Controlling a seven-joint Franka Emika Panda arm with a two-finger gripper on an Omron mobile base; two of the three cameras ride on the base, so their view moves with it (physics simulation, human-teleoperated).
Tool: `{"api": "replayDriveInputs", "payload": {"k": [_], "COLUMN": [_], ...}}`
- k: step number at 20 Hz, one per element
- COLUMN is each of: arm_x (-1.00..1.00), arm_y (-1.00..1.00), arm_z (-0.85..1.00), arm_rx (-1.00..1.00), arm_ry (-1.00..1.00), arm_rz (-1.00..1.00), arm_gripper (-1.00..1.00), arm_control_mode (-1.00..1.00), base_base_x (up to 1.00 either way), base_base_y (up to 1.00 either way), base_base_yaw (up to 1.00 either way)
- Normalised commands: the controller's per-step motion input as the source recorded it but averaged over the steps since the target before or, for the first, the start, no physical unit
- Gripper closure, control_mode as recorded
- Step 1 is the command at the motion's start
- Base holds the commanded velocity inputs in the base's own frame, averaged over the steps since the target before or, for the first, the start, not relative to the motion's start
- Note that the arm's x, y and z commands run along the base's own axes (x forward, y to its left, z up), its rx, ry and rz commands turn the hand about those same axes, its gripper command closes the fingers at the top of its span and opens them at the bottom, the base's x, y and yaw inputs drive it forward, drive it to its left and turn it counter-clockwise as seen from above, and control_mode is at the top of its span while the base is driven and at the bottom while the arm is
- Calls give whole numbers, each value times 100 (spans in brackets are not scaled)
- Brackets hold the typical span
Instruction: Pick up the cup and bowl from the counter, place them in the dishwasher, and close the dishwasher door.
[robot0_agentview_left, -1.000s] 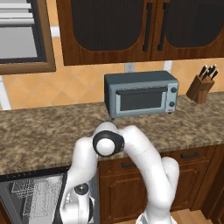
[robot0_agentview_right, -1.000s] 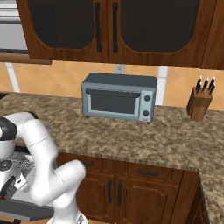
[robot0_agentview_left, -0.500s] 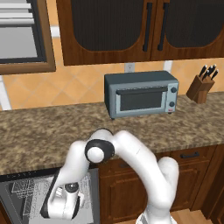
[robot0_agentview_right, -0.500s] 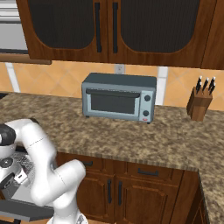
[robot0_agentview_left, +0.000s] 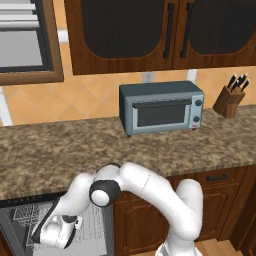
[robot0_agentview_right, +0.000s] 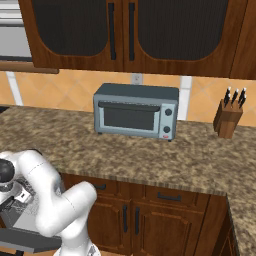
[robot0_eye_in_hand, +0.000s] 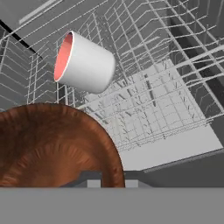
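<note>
A grey toaster oven (robot0_agentview_left: 161, 107) stands near the wall, its glass door shut and two knobs at its right. A wooden knife block (robot0_agentview_left: 229, 100) with dark handles sits well apart to its right. Above hang dark wooden cupboards (robot0_agentview_right: 135, 32) with black bar handles. A white wall socket (robot0_agentview_right: 136, 78) shows on the orange tiled wall (robot0_agentview_left: 75, 95).

Surface (robot0_agentview_left: 60, 150): speckled granite slab. Toaster oven (robot0_agentview_left: 161, 106) stands on it toward 12 o'clock; knife block (robot0_agentview_left: 229, 98) at 2 o'clock, well apart. Dishwasher wire rack (robot0_eye_in_hand: 148, 100): white cup (robot0_eye_in_hand: 84, 62) lies on its side on the wires.
</note>
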Motion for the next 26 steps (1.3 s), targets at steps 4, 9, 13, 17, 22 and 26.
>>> {"api": "replayDriveInputs", "payload": {"k": [4,9,13,17,22,26], "arm_x": [-60,-27,-34,-45,0,3], "arm_y": [72,21,21,26,7,3], "arm_z": [-50,-25,-57,-100,-78,-9], "arm_rx": [-21,-5,-6,-15,-9,0], "arm_ry": [-81,-72,-68,-72,-58,-10], "arm_rz": [0,-5,-4,0,-15,-22], "arm_gripper": [100,100,100,100,100,100], "arm_control_mode": [-100,-100,-100,-100,-100,-100], "base_base_x": [0,0,0,0,0,0], "base_base_y": [0,0,0,0,0,0], "base_base_yaw": [0,0,0,0,0,0]}}
